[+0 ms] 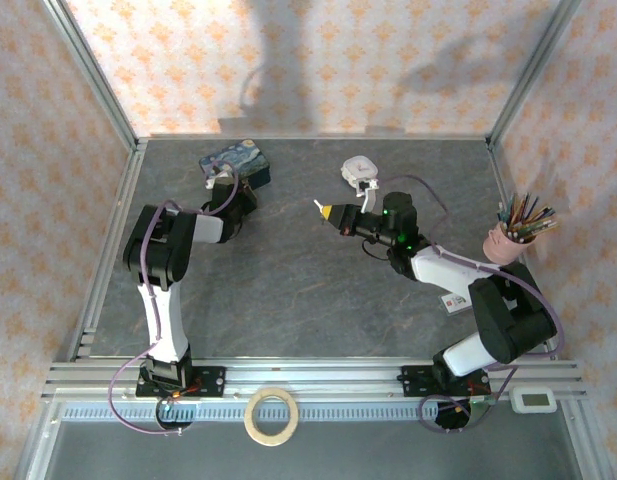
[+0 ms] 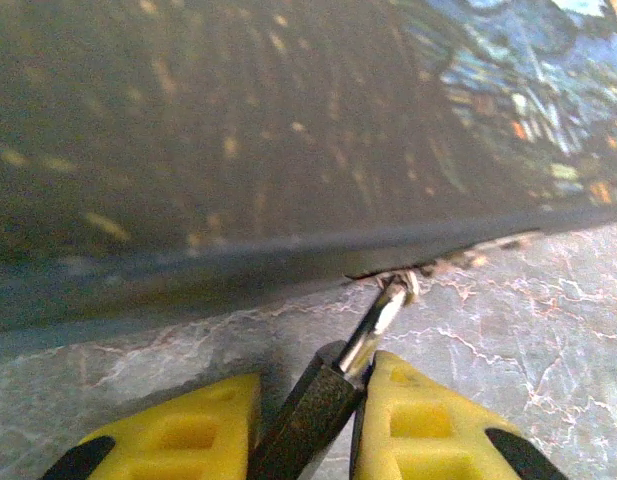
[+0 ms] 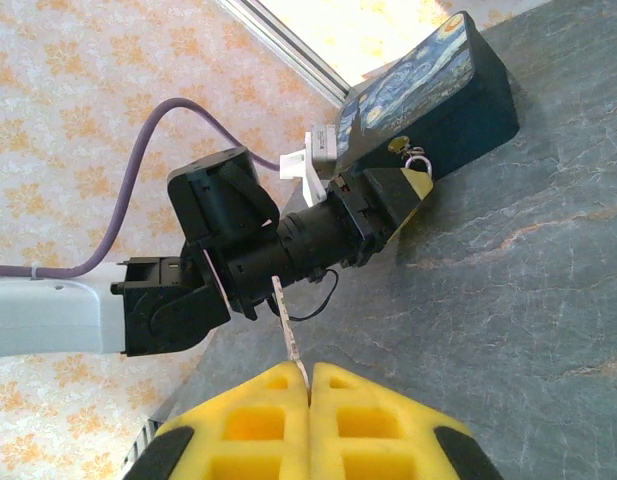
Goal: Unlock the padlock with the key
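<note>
Top external view is showing you both arms reaching out over the grey, stone-patterned table (image 1: pixel 288 300). Your left arm is stretching toward the far left corner, where the blue rectangular tin painted with a swirling night sky (image 1: pixel 235 163) is lying. Your right arm is angling in toward the middle of the table, well apart from that tin.

In the left wrist view, the left gripper (image 2: pixel 313 378) is gripping the small dark-bodied padlock (image 2: pixel 306 425). The body is sitting between the two yellow fingers, touching both, and tilting up to the right. Its thin metal shackle (image 2: pixel 381 318) is pointing away from the gripper and meeting the lower edge of the tin's side wall, just above the table.

In the right wrist view, the right gripper (image 3: pixel 310 380) is pinching the tiny pale silver key (image 3: pixel 284 310), with its yellow fingers pressed together around it. The thin shaft is sticking out past the fingertips and pointing toward the left arm's wrist, while the key's head is hiding between the fingers. Key and padlock are sitting well apart, and the key is not yet entering the lock.

Elsewhere, a white rounded-square case (image 1: pixel 358 170) is lying just behind the right gripper. A pink cup of coloured pencils (image 1: pixel 508 243) is standing near the right edge. A pale roll of tape (image 1: pixel 271 415) is resting on the near rail between the two bases.
</note>
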Tool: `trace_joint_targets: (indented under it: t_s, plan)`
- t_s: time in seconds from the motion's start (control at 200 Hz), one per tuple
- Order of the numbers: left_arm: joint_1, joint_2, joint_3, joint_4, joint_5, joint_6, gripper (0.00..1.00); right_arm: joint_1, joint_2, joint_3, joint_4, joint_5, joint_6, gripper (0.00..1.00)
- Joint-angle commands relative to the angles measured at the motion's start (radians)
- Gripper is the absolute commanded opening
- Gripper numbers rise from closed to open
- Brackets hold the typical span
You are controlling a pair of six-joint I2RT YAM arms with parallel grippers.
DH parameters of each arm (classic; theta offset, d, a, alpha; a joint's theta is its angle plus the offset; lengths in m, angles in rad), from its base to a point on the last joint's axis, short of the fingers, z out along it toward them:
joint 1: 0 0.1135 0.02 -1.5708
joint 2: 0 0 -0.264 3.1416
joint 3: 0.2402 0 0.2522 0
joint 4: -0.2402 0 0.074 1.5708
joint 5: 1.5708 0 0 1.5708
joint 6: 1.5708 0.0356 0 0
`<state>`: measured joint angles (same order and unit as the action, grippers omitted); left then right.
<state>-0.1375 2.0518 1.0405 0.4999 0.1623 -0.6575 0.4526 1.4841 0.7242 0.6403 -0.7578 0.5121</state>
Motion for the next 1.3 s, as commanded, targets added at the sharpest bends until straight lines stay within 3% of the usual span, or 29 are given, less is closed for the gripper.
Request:
trace_joint_targets:
  t_s: [0.0,0.09,0.21,0.32,0.561,0.891,0.956,1.136,1.296]
  plan:
    - [-0.002,0.026,-0.005,-0.043,0.023,-0.002,0.18,-0.004,-0.003,0.027,0.007,0.009,0.004,0.00]
    - [-0.002,0.008,-0.017,-0.043,0.048,-0.002,0.10,-0.004,-0.001,0.029,0.009,0.010,0.003,0.00]
    - [-0.002,-0.034,-0.048,-0.044,0.095,-0.022,0.08,-0.004,0.009,0.032,0.009,0.008,0.008,0.00]
    - [-0.005,-0.088,-0.120,-0.010,0.138,-0.062,0.00,-0.005,0.018,0.029,0.004,0.002,0.008,0.00]
    - [-0.077,-0.228,-0.292,0.006,0.191,-0.086,0.00,-0.005,0.021,0.005,0.000,0.003,0.012,0.00]
    - [-0.217,-0.388,-0.458,-0.100,0.107,-0.076,0.00,-0.005,0.022,-0.017,0.031,0.013,0.041,0.00]
    - [-0.219,-0.401,-0.481,-0.095,0.092,-0.088,0.06,-0.004,0.023,-0.017,0.033,0.013,0.045,0.00]
    - [-0.220,-0.426,-0.495,-0.105,0.019,-0.090,0.42,-0.003,0.024,-0.017,0.035,0.013,0.044,0.00]
    - [-0.217,-0.426,-0.452,-0.163,-0.041,-0.060,0.48,-0.004,0.018,-0.023,0.033,0.020,0.040,0.00]
